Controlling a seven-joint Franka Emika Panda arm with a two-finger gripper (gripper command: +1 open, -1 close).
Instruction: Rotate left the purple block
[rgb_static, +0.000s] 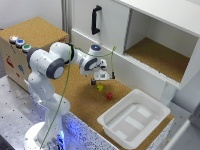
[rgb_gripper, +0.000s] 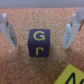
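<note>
Between the wide-open, empty gripper (rgb_gripper: 41, 31) fingers sits the purple block (rgb_gripper: 42, 43); roughly centred.

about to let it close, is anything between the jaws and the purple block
Nothing visible. In the wrist view the purple block sits on the cork between the two open jaws of the gripper, with bare cork in the gaps on both sides. The yellow-green block lies off to one side.
</note>
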